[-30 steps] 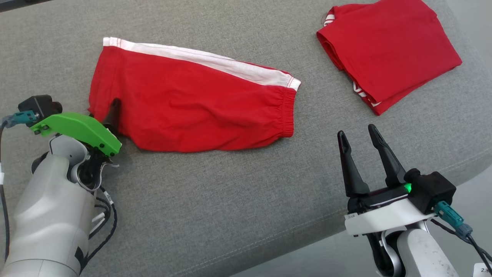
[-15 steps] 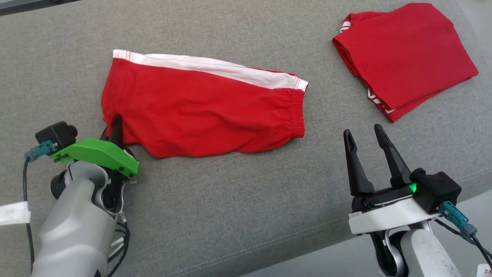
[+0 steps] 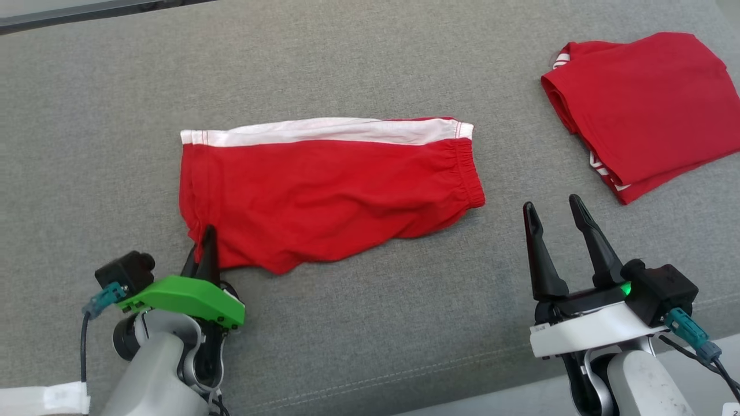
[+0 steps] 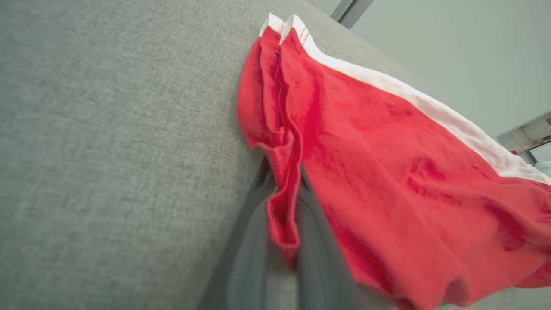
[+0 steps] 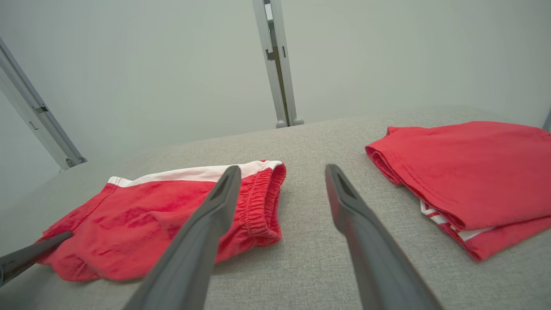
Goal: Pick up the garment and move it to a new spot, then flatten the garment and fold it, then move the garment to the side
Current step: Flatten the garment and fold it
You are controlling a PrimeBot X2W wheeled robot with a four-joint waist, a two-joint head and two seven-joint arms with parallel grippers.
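Note:
The garment (image 3: 329, 190) is a pair of red shorts with a white side stripe, lying spread on the grey cushion (image 3: 370, 63). My left gripper (image 3: 207, 236) is shut on the shorts' near left corner. In the left wrist view a bunched fold of the garment (image 4: 387, 172) is pinched in the left gripper (image 4: 284, 172) between its dark fingers (image 4: 247, 245). My right gripper (image 3: 552, 205) stands open and empty to the right of the elastic waistband, apart from the cloth. The right wrist view shows the right gripper (image 5: 282, 170) open, with the garment (image 5: 142, 211) to its left.
A second red garment (image 3: 647, 104), folded, lies at the far right of the cushion, also seen as the folded garment (image 5: 469, 172). The cushion's front edge (image 3: 462, 398) runs just before the right arm. Metal frame posts (image 5: 275, 64) stand behind the cushion.
My left gripper has shut on the shorts' corner and drawn it toward me, turning the shorts so the stripe lies level. The head camera has shifted too. The right gripper moves slowly.

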